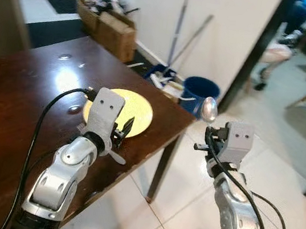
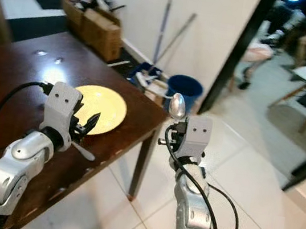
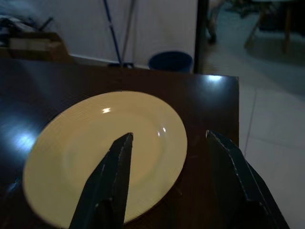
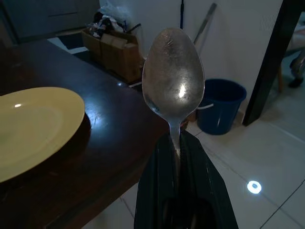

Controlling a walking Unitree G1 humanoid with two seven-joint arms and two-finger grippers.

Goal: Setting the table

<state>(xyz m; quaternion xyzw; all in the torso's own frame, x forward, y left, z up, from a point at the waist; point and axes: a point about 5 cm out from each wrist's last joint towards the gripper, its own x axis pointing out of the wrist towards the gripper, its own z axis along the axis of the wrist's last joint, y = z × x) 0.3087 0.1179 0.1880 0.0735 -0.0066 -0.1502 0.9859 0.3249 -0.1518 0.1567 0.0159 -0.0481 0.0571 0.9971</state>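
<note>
1. Right gripper (image 1: 211, 141) clamps a spoon (image 4: 173, 78) by the handle, bowl pointing up. It hangs over the floor tiles (image 1: 280, 185), off the tabletop (image 1: 17, 100) corner.
2. Left gripper (image 3: 169, 157) hovers just over the near rim of the yellow plate (image 1: 136, 109), fingers spread wide, holding nothing.
3. Plate sits near the tabletop corner, on the right gripper's left and slightly ahead of it. Spoon not yet over the tabletop.
4. Risk: grip is on a thin handle only, so a quick swing could let the spoon pivot or slip, and from here it would drop to the tiles.
5. Risk: coming in low, the right gripper could clip the tabletop edge. Needs to clear it first.
6. Risk: left gripper sits close to the spoon's likely spot beside the plate, so the arms could collide or the plate get nudged.
7. Blue bucket (image 1: 200, 93) and mop handles (image 1: 176, 34) lie beyond the right gripper, out of the path.
</note>
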